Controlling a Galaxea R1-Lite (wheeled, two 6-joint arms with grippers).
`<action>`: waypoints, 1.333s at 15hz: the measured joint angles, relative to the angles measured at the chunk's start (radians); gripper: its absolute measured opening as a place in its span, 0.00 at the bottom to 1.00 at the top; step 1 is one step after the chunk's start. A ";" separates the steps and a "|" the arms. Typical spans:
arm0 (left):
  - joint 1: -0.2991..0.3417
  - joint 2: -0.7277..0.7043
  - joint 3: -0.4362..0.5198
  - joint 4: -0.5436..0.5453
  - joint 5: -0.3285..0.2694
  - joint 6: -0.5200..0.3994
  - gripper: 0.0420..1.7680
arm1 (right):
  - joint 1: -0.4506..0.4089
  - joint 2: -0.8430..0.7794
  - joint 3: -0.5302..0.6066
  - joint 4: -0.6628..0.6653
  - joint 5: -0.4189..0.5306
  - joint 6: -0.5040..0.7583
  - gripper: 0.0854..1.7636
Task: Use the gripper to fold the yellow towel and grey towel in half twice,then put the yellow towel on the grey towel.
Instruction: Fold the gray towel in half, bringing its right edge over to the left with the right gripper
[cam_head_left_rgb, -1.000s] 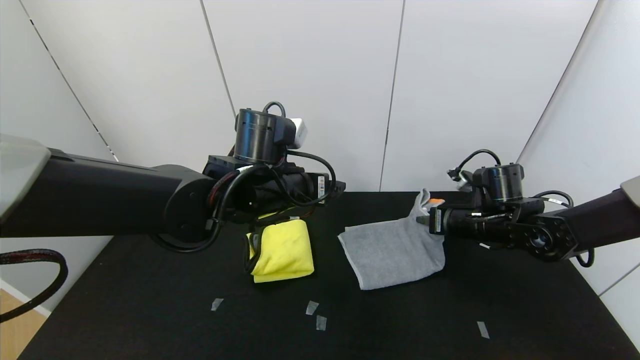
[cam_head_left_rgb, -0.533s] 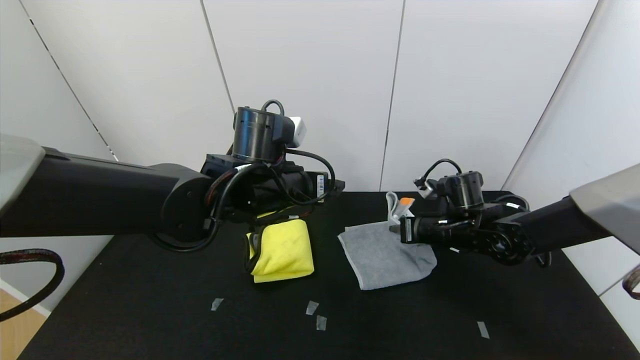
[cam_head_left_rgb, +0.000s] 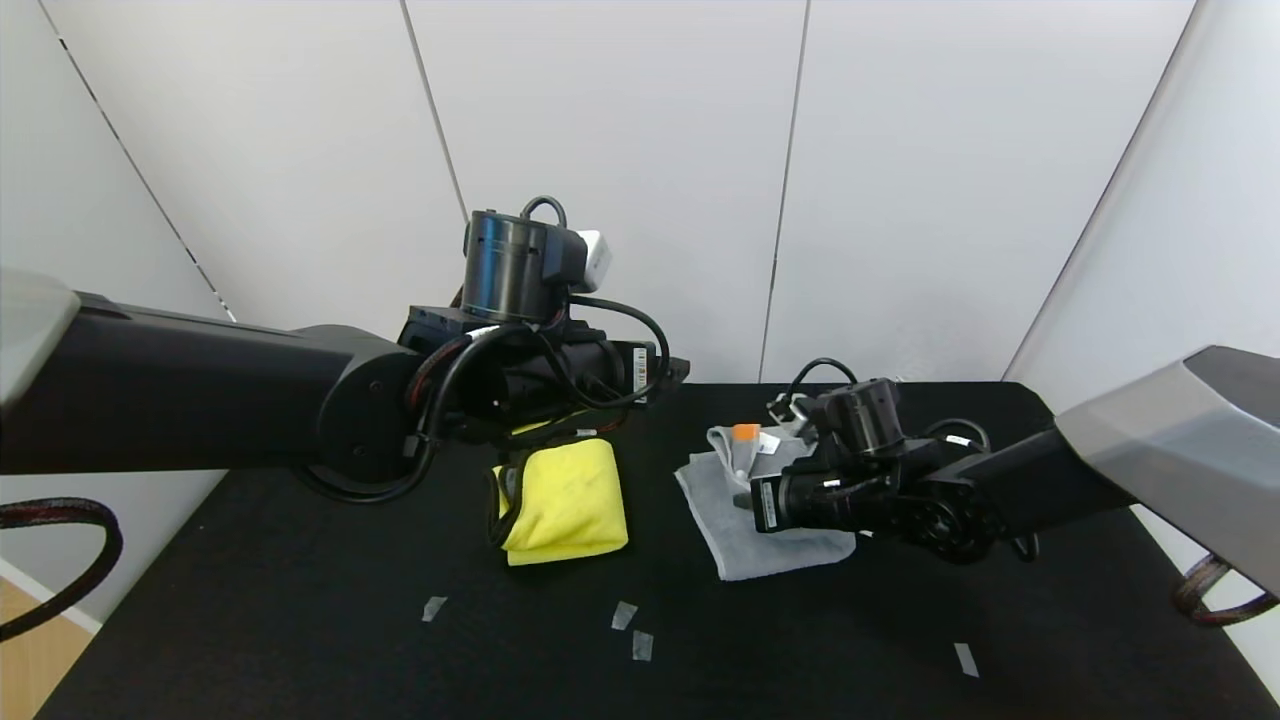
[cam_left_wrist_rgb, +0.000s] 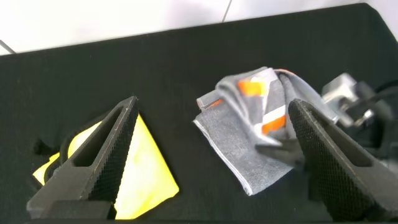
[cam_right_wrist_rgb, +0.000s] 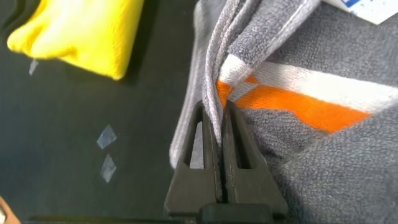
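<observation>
A: Where is the grey towel (cam_head_left_rgb: 745, 530)?

B: On the black table (cam_head_left_rgb: 300, 620), right of centre, partly folded. The right gripper (cam_right_wrist_rgb: 221, 134) has its fingers pressed together on a raised fold of it, beside the orange and white band (cam_right_wrist_rgb: 298, 102), and holds that fold above the flat part.

A: And the yellow towel (cam_head_left_rgb: 565, 500)?

B: Folded into a thick pad left of the grey one, apart from it, lying flat. The left arm's wrist housing covers its far edge in the head view.

A: What is the left gripper (cam_left_wrist_rgb: 214, 158) doing?

B: It hangs above the table with its two fingers spread wide, gripping nothing; the yellow towel shows under one finger.

A: Anything else on the table?

B: Small tape scraps (cam_head_left_rgb: 633, 630) near the front edge, clear of both towels. Pale wall panels (cam_head_left_rgb: 620, 150) stand behind.
</observation>
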 joint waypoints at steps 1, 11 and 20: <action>0.000 0.000 0.000 0.000 0.000 0.000 0.97 | 0.010 0.006 0.000 0.002 0.000 0.000 0.04; 0.000 0.000 0.000 0.000 0.001 0.001 0.97 | 0.075 0.039 0.009 0.014 -0.029 -0.001 0.04; 0.000 0.000 0.000 0.000 0.003 0.001 0.97 | 0.092 0.019 0.005 0.004 -0.042 -0.009 0.67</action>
